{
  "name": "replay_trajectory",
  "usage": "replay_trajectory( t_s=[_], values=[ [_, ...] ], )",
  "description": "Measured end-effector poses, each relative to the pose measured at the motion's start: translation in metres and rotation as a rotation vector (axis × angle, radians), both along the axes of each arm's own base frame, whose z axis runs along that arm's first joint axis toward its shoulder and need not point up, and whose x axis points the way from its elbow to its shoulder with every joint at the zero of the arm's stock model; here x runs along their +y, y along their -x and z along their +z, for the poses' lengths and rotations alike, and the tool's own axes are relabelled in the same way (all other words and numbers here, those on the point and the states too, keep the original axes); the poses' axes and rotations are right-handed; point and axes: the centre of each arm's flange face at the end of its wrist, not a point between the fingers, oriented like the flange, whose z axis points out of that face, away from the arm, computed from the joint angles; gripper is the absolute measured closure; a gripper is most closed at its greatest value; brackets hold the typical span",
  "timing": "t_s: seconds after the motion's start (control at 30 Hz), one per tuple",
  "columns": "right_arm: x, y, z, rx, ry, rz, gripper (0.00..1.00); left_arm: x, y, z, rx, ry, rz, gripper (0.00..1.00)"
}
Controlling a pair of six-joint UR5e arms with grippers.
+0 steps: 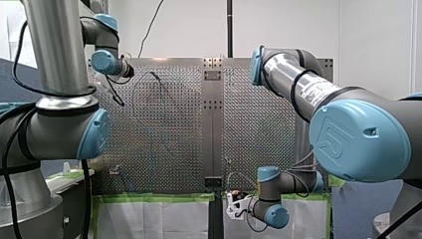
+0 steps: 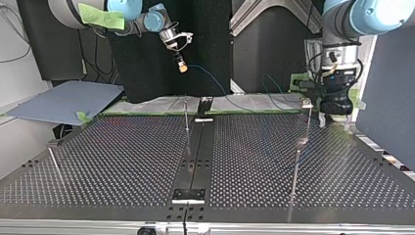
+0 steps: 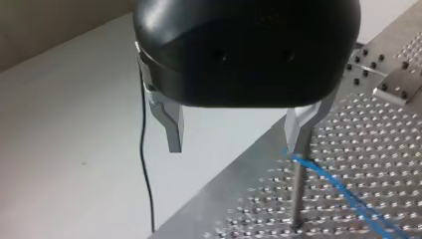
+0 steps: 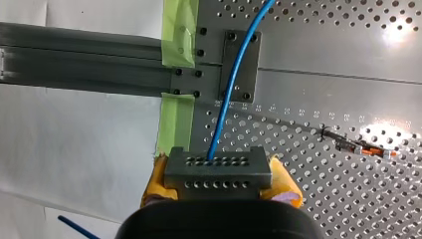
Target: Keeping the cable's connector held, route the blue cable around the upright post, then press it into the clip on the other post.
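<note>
My right gripper [image 4: 219,191] has its yellow pads shut on the grey connector block [image 4: 218,172]. The blue cable [image 4: 234,74] leaves the block ahead of the fingers. In the top view this gripper [image 2: 180,62] hangs above the table's far edge, and the cable [image 2: 210,78] sags from it toward the thin post [image 2: 307,115] at the right. My left gripper [image 3: 239,144], black with metal fingers [image 3: 171,127], stands open beside that post [image 3: 297,194]. The cable [image 3: 343,194] meets the post's top right under one fingertip. I cannot tell whether a clip holds it.
Another thin post [image 2: 186,117] stands by the black centre rail [image 2: 195,152], and a short rod [image 2: 55,164] leans at the top view's left. A blue-grey sheet [image 2: 68,100] lies off the table's far left corner. Green tape [image 4: 176,30] lines the far edge.
</note>
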Motion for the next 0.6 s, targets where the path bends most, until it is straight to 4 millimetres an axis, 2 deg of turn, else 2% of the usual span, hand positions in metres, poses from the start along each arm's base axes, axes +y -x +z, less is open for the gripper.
replay_trajectory(
  t_s=[0.3,0.6],
  values=[
    [-0.003,-0.001,0.001,-0.012,-0.003,-0.013,1.00,-0.015,-0.002,0.031,0.014,-0.081,0.002,0.01],
    [-0.004,-0.001,0.000,-0.016,-0.006,-0.015,1.00,-0.039,-0.015,0.036,0.090,-0.154,-0.004,0.01]
  ],
)
